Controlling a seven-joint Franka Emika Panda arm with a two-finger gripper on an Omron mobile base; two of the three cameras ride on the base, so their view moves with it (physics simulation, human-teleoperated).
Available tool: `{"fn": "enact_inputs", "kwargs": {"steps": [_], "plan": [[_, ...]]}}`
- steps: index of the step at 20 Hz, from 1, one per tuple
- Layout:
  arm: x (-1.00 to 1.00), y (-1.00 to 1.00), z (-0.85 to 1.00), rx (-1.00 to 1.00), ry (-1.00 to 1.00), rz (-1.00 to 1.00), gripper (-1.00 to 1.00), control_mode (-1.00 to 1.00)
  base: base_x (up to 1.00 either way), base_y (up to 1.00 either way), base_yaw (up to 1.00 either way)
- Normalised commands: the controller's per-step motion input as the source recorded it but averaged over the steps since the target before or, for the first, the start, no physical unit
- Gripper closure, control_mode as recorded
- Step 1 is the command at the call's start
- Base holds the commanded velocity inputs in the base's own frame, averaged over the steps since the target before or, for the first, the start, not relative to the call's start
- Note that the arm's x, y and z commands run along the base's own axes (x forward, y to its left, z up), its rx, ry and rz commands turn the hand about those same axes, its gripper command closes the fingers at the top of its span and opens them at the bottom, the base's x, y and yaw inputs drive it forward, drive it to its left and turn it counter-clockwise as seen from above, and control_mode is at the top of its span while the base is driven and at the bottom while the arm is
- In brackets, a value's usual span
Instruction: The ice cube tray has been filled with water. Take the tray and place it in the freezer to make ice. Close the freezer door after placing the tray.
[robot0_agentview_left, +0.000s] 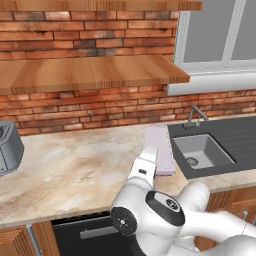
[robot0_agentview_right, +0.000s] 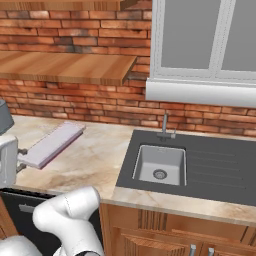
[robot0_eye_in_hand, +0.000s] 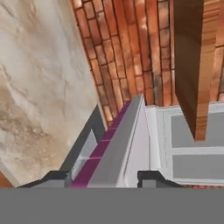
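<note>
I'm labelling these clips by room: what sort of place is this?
A home kitchen, it seems: a marble-look counter with a dark inset sink and faucet, a grey toaster, and a brick wall with wooden shelves.

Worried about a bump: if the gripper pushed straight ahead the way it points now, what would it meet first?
Past the ice cube tray clamped in the gripper, probably the brick wall behind the counter; depth is unclear.

Open tabletop to the left, sink to the right

Bare marble tabletop (robot0_agentview_left: 75, 165) runs wide open leftward to the toaster (robot0_agentview_left: 9, 147); the sink (robot0_agentview_right: 160, 165) and tap (robot0_agentview_right: 165, 125) crowd the right, and the wooden shelf (robot0_agentview_left: 90, 72) caps headroom by the brick wall (robot0_agentview_left: 100, 107).
</note>
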Motion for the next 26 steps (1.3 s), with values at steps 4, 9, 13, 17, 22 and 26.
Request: {"fn": "enact_inputs", "kwargs": {"steps": [4,9,13,17,22,26], "plan": [[0.04,-0.75,0.24,0.11,0.02,-0.11,1.0,-1.0,0.0,0.0,0.0],[0.0,-0.7,0.0,0.05,-0.01,-0.09,1.0,-1.0,0.0,0.0,0.0],[0.04,-0.57,0.14,0.1,0.0,-0.07,1.0,-1.0,0.0,0.0,0.0],[0.13,-0.34,0.45,0.11,0.0,-0.03,1.0,-1.0,0.0,0.0,0.0],[0.0,-0.18,0.12,0.02,0.0,0.0,1.0,-1.0,0.0,0.0,0.0],[0.01,-0.31,0.0,0.04,0.0,0.0,1.0,-1.0,0.0,0.0,0.0]]}}
